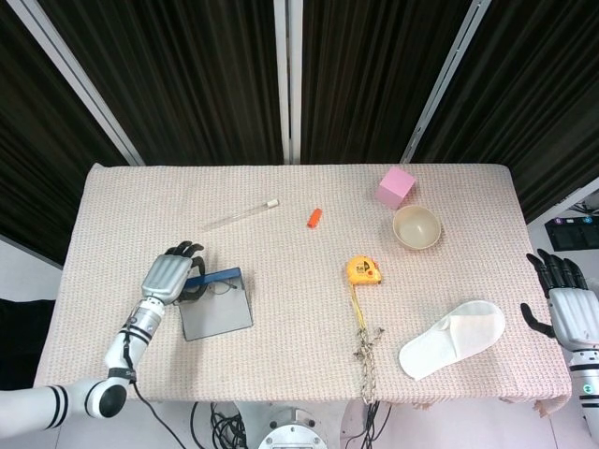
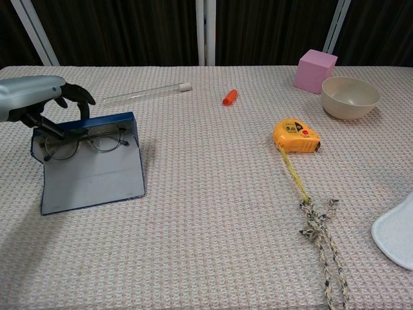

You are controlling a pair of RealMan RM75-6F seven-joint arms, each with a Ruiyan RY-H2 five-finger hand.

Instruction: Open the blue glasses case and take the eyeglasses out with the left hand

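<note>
Both lenses of the eyeglasses lay in the open blue glasses case, long axis left-right, just under the left hand, whose curled fingers hooked the case's rear edge; any hold on the frame couldn't be told.

The table is covered in coarse, matt, beige woven cloth with a waffle texture. The open blue glasses case has a smooth, matt grey lining. The thin wire-framed eyeglasses look metallic. The left robot hand has a smooth silver shell and black fingers. The round cream bowl is smooth with a slight sheen. The yellow tape measure is glossy plastic.
</note>
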